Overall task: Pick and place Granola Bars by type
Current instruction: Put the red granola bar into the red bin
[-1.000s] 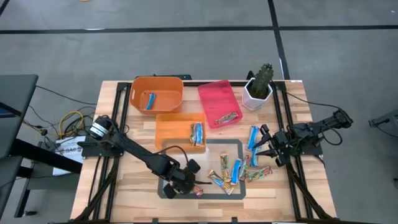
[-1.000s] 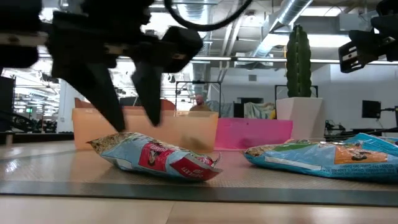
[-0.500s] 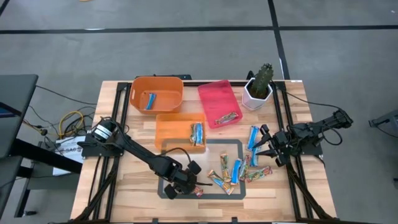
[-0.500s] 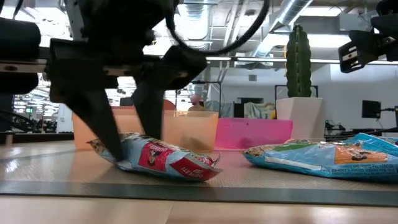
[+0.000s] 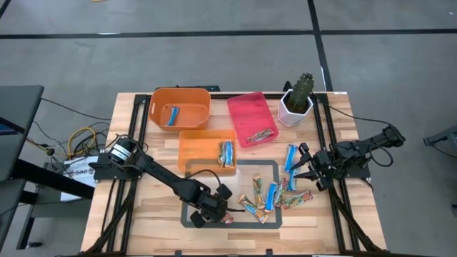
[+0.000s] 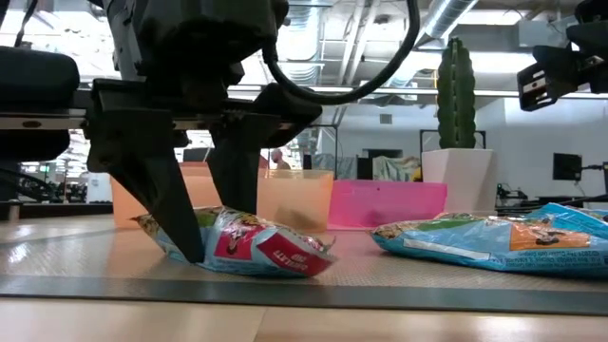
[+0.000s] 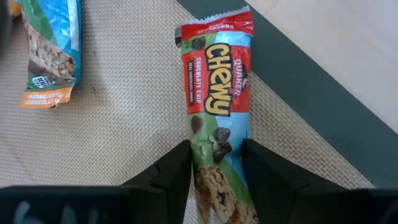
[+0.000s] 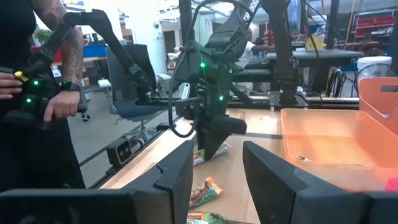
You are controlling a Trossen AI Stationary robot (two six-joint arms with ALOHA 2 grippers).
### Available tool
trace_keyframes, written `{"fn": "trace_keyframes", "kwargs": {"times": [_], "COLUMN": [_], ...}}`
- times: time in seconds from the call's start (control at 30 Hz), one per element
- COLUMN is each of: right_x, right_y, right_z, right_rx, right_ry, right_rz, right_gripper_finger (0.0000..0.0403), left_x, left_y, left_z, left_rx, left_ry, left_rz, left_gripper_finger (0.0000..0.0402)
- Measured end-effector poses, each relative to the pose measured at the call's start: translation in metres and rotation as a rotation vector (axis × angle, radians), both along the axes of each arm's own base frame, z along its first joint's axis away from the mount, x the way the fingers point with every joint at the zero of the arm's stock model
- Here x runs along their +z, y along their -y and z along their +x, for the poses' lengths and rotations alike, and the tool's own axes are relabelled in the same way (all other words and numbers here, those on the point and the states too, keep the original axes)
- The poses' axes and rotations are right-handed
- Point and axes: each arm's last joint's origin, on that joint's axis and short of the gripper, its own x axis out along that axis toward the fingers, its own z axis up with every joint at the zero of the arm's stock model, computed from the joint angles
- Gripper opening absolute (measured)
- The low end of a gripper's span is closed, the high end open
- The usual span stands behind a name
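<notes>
Granola bars: one red/tan chocolate-chip bar (image 7: 216, 118) lies flat on the light mat (image 5: 268, 167) near the tabletop's (image 5: 128, 214) front edge, left gripper (image 5: 212, 212) down on it, jaws straddling the wrapper's middle and touching it on both sides, bar not lifted off the mat. Low view shows the two dark fingers (image 6: 161, 199) planted either side of the wrapper. A blue bar (image 7: 50, 43) sits close by on the same mat. Loose cluster of blue and multicoloured bars (image 5: 275, 194) spread on the mat's right half. Round orange bin (image 5: 180, 107) at the back has one blue bar; rectangular orange bin (image 5: 206, 150) in front of it has a couple of bars; pink bin (image 5: 252, 118) holds one multicoloured bar. Potted cactus (image 5: 298, 96) at the back right corner. Right gripper (image 5: 305, 169) waits at the right side beside the cluster, jaws spread, holding nothing. A person's hand (image 8: 59, 106) shows beyond the tabletop in the right wrist view.
</notes>
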Motion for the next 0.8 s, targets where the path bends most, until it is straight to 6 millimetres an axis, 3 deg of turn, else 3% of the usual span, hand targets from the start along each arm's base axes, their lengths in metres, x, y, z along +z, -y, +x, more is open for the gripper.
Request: {"fn": "trace_keyframes", "kwargs": {"times": [0.4,0.8], "right_x": [0.000,0.000], "right_y": [0.000,0.000], "right_z": [0.000,0.000], "right_rx": [0.000,0.000], "right_ry": [0.000,-0.001], "right_rz": [0.000,-0.001], "right_gripper_finger": [0.0133,0.0133], "left_x": [0.010,0.042], "left_y": [0.003,-0.008], "left_z": [0.004,0.024], "left_rx": [0.044,0.101], "left_ry": [-0.027,0.062], "left_rz": [-0.046,-0.065], "left_gripper_finger": [0.0008,0.0039]}}
